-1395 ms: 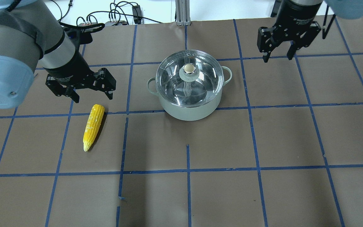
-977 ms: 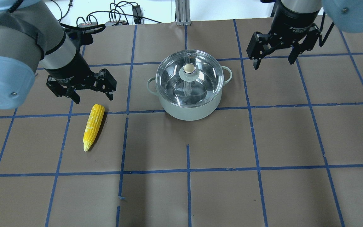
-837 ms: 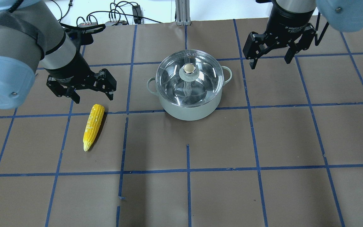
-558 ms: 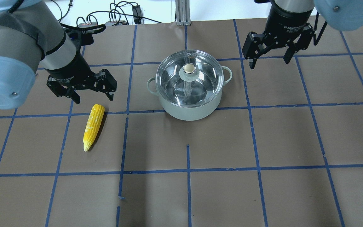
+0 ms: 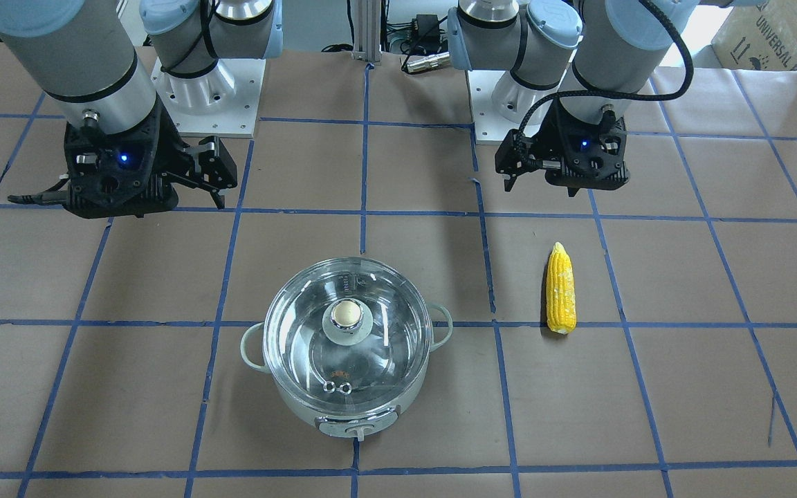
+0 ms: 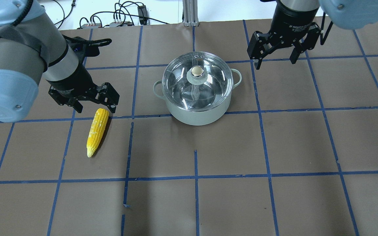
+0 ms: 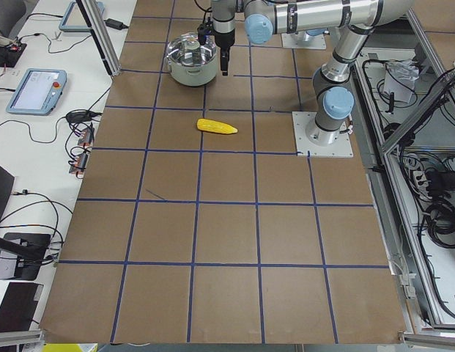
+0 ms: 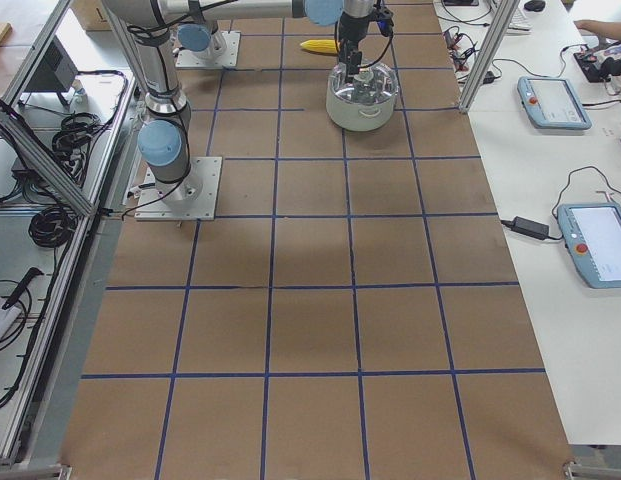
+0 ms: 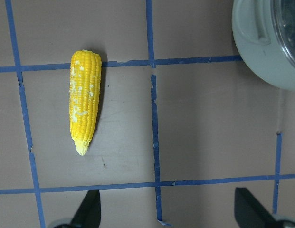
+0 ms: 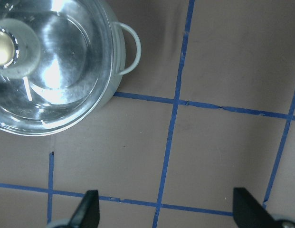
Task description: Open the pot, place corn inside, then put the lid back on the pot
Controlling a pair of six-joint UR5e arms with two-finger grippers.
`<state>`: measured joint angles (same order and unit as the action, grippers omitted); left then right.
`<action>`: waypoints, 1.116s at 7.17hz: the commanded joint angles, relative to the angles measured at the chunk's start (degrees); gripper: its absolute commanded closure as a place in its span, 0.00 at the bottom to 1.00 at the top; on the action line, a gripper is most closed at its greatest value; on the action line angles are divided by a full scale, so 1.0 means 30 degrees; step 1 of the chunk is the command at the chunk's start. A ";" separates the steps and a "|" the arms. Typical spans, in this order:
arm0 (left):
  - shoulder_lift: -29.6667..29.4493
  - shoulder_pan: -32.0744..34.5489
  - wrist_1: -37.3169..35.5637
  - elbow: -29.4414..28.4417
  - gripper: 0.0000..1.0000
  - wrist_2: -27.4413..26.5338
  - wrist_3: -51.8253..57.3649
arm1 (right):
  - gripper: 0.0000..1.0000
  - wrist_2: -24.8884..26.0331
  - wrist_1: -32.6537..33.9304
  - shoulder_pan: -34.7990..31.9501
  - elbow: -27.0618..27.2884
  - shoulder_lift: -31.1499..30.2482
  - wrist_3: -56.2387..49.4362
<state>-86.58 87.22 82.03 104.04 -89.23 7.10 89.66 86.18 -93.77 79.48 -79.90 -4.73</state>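
Observation:
The pale mint pot (image 6: 197, 114) stands at the table's middle with the clear glass lid (image 6: 208, 88) on it, its pale knob (image 6: 196, 70) on top. The yellow corn (image 6: 97, 131) lies on the paper left of the pot, tip toward the camera. My left gripper (image 6: 95, 108) is open and empty, hovering high beside the corn, toward the pot. My right gripper (image 6: 275, 63) is open and empty, to the right of and beyond the pot. The left wrist view shows the corn (image 9: 84, 107), the right wrist view shows the lid (image 10: 66, 66).
Brown paper with a blue tape grid (image 6: 195, 177) covers the table. Cables and a power strip (image 6: 120, 19) lie past the far edge. The arm bases (image 5: 205, 90) stand on the robot's side of the table. Tablets (image 8: 555, 100) lie on side benches.
My right gripper has moved left toward the pot, staying open. My left gripper has shifted slightly toward the corn's blunt end. Pot, lid and corn have not moved.

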 commanded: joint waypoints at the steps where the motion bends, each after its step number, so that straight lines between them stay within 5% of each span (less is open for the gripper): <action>1: 0.0234 -0.1732 -0.3217 0.2601 0.00 0.0064 0.2517 | 0.00 -0.0265 0.0366 -0.1399 -0.2541 0.2974 0.2173; 3: -0.0433 -0.2876 -0.6668 0.4629 0.00 0.0093 0.4421 | 0.00 -0.0034 0.0743 -0.4384 -0.4515 0.5701 0.6384; 8: -0.4385 -0.3820 -1.0874 0.4871 0.02 0.0181 0.4403 | 0.03 -0.0237 0.2649 -0.4866 -0.3642 0.6996 0.7754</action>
<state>-96.94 75.83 52.04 118.69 -88.76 20.42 89.29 93.23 -108.41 67.98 -60.85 17.27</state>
